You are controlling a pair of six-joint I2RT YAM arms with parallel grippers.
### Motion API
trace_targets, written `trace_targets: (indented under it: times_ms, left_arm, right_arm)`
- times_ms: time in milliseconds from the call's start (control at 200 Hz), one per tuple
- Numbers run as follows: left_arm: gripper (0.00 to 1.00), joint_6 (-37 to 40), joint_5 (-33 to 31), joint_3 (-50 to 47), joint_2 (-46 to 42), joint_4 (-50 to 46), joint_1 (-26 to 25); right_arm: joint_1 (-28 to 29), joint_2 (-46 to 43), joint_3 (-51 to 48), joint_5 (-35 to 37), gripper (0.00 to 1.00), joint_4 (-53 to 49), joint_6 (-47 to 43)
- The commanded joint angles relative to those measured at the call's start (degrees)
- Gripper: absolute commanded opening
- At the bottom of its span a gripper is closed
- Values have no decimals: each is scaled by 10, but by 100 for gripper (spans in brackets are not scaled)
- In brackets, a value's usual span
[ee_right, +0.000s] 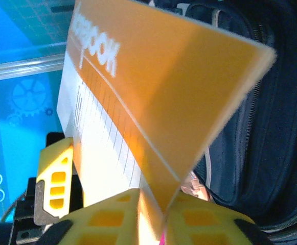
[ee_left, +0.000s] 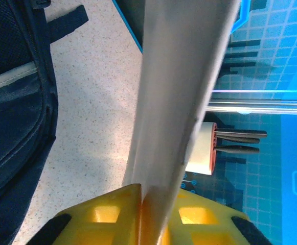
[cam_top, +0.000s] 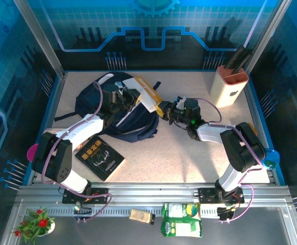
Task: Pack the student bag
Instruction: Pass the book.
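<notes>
Two items are not yet packed, operator: your orange notebook (cam_top: 147, 92) hangs over the student bag (cam_top: 133, 125) left of centre on the bench (cam_top: 189, 158), right fingers (ee_right: 117, 217) pinched on its cover, left fingers (ee_left: 102, 217) flanking its edge with their grip impossible to tell, and a black book (cam_top: 99, 157) lies just beside the bag.

Black-and-white arms (cam_top: 61, 158), purple cables (cam_top: 99, 99), apparently yellow fingers (ee_right: 107, 219)

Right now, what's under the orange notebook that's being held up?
The student bag lies beneath the notebook. The notebook covers part of the bag's top, so whether it's open there can't be seen.
</notes>
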Motion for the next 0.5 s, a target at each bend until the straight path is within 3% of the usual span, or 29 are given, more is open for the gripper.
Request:
trace_targets:
  times_ms: [0, 115, 390, 495]
  left_arm:
    - [26, 43, -13, 1, -15, -36, 1]
    - [34, 92, -21, -3, -28, -74, 1]
    - [69, 309, -96, 24, -56, -244, 1]
    - [71, 415, -90, 61, -39, -310, -1]
  right_arm:
    - [-9, -29, 16, 17, 11, -47, -50]
    - [-22, -60, 17, 40, 0, -95, -105]
    - [-79, -158, 23, 68, 0, -232, -265]
    - [-110, -201, 19, 79, 0, -282, -325]
